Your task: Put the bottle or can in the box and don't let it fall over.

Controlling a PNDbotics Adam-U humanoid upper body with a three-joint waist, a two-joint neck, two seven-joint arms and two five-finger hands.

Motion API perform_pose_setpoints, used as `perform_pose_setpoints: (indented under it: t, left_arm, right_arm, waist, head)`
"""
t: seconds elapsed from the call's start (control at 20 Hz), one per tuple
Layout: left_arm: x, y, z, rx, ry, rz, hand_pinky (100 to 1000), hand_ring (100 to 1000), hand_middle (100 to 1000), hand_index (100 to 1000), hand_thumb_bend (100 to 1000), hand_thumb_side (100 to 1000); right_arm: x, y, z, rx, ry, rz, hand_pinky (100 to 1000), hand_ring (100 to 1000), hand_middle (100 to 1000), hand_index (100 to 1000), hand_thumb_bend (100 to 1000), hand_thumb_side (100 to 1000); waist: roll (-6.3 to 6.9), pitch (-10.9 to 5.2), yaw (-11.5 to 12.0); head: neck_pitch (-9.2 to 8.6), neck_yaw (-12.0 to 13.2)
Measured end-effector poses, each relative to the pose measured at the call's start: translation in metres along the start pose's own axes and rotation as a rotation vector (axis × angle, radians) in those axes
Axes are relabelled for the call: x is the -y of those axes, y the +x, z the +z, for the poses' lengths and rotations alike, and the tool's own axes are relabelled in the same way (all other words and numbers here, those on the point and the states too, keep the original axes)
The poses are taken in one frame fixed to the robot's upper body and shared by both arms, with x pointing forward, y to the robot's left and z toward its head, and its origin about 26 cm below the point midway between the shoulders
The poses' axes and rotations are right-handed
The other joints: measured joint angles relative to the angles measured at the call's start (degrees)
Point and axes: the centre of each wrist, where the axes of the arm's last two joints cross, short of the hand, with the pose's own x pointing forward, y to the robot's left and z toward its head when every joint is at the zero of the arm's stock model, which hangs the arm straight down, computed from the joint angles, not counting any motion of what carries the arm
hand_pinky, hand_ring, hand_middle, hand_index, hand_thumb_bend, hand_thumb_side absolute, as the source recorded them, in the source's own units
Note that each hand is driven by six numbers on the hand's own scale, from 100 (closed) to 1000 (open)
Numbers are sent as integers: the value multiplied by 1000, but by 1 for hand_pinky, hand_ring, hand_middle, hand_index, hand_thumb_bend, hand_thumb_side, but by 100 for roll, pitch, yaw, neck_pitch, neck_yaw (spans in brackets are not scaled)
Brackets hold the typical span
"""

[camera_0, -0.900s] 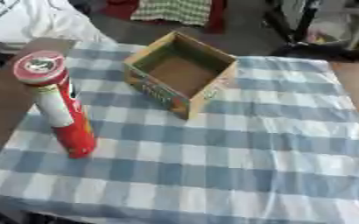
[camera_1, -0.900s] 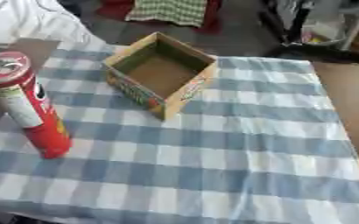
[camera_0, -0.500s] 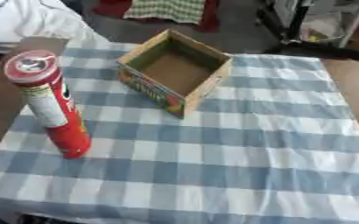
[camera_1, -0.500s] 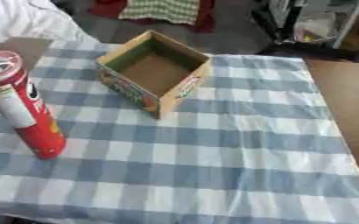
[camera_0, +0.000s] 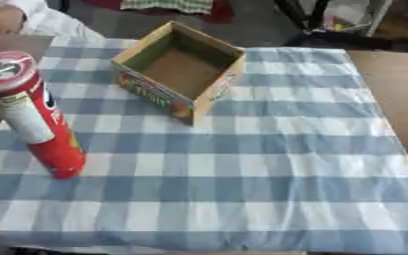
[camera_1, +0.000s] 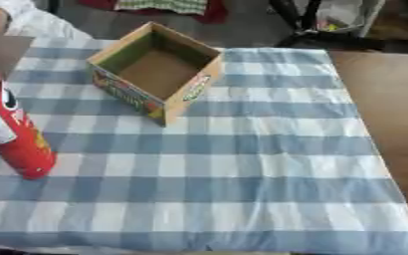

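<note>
A tall red can (camera_0: 35, 114) with a red and silver lid stands upright at the left of the table, on the blue and white checked cloth (camera_0: 242, 164). An open cardboard box (camera_0: 179, 71), empty and with printed sides, sits at the back centre, turned corner-on, up and to the right of the can. Neither robot hand shows in either view.
Bare brown tabletop (camera_0: 399, 84) shows to the right of the cloth and at the far left corner. A person in a white sleeve (camera_0: 55, 22) sits at the far left edge. Chair legs and red fabric lie beyond the table.
The whole picture has shifted, so the camera has moved. The can and the box keep their places on the cloth.
</note>
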Motion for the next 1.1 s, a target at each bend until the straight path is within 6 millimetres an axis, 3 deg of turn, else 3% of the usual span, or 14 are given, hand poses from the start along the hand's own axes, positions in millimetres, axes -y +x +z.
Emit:
perform_pose_setpoints:
  t: [0.2,0.45,0.6,0.65,0.75,1.1]
  left_arm:
    - [-1,1,1,-6,-33,-31,1000,1000,925,884,995,335]
    - [-1,1,4,-17,-51,-82,1000,1000,969,917,1000,421]
    - [-2,0,6,-38,-72,-113,1000,1000,982,918,1000,378]
    - [-2,0,6,-47,-80,-122,1000,1000,987,918,971,302]
    - [-2,0,6,-63,-98,-132,1000,1000,984,917,911,237]
    - [-1,-3,10,-115,-149,-134,1000,1000,985,922,867,172]
  right_arm:
    - [0,0,0,-3,-4,1,893,1000,896,874,100,654]
    - [0,0,1,-6,-5,0,891,1000,887,870,100,655]
    - [0,0,1,-7,-5,-1,890,1000,884,868,100,656]
    - [0,0,1,-7,-5,-1,890,1000,881,867,100,656]
    - [0,0,1,-9,-5,-3,890,1000,880,867,100,657]
    - [0,0,1,-17,-5,-5,888,1000,875,864,100,664]
  waist:
    - [2,5,-14]
    - [13,16,-20]
    - [13,20,-22]
    - [13,23,-22]
    - [12,29,-22]
    - [7,54,-15]
  head:
    - [0,-57]
    - [-5,-77]
    - [-6,-77]
    - [-7,-77]
    - [-10,-75]
    - [-106,3]
